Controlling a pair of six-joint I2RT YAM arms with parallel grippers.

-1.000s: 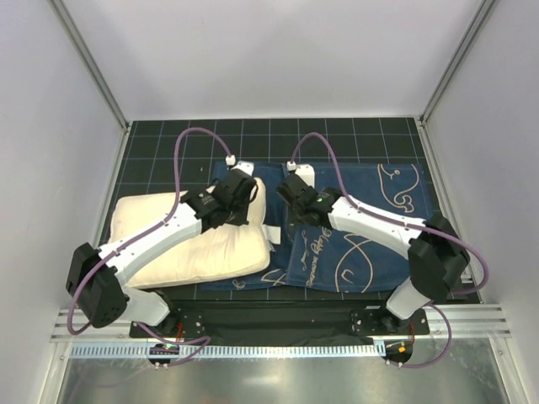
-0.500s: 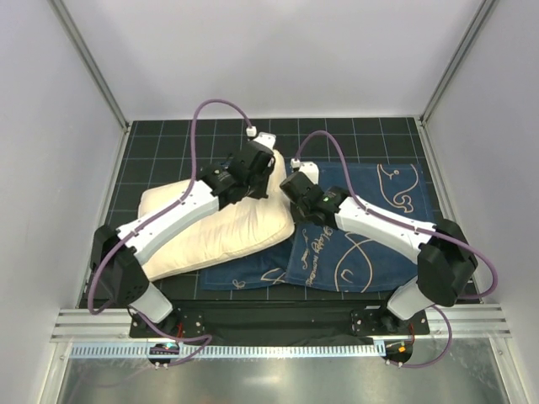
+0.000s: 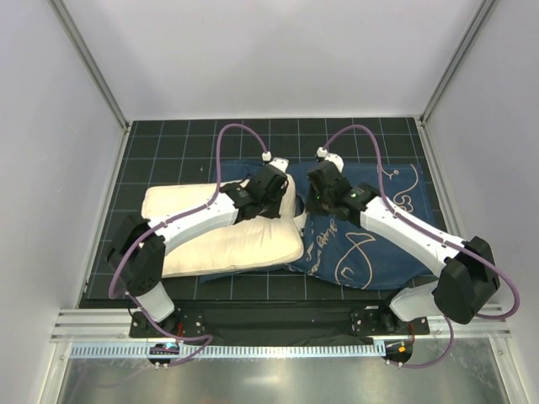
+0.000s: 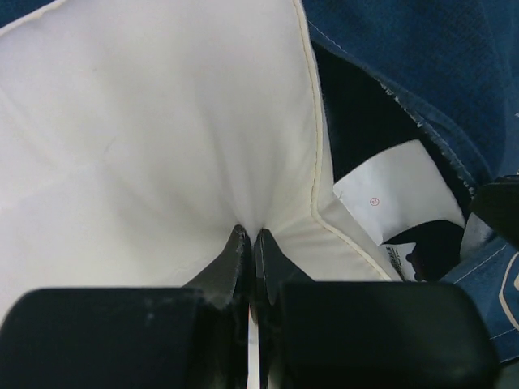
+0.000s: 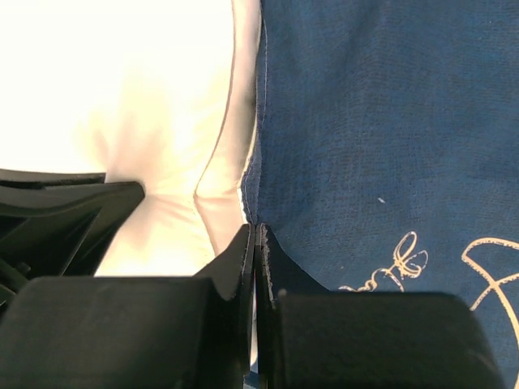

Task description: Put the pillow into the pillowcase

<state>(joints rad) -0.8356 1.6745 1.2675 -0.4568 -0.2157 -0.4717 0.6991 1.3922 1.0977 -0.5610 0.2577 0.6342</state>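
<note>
Pillow [image 3: 223, 240] lies on the left half of the black gridded table [image 3: 168, 151], with its long axis running left to right and its right short end pointing at the pillowcase [image 3: 358, 261]. That right end overlaps the left part of the navy fabric, and a strip of blue shows under the pillow's near edge. The pillowcase spreads to the right, rumpled, with its white fish drawings and script facing up.

The left gripper [image 4: 247, 240] is closed on the pillow, its two fingers pinching a fold of cream fabric close to the piped seam at the far right corner. In the left wrist view a small white tag [image 4: 393, 193] sticks out just beside that seam, toward the dark gap under the blue cloth.

The right gripper [image 5: 253, 237] is also closed. It pinches the stitched hem of the pillowcase where the blue edge meets the pillow's cream side. From above, the two grippers sit near each other at the middle of the table, the left one over the pillow's end and the right one over the case's left edge. Most of the pillow's length lies outside the case.
</note>
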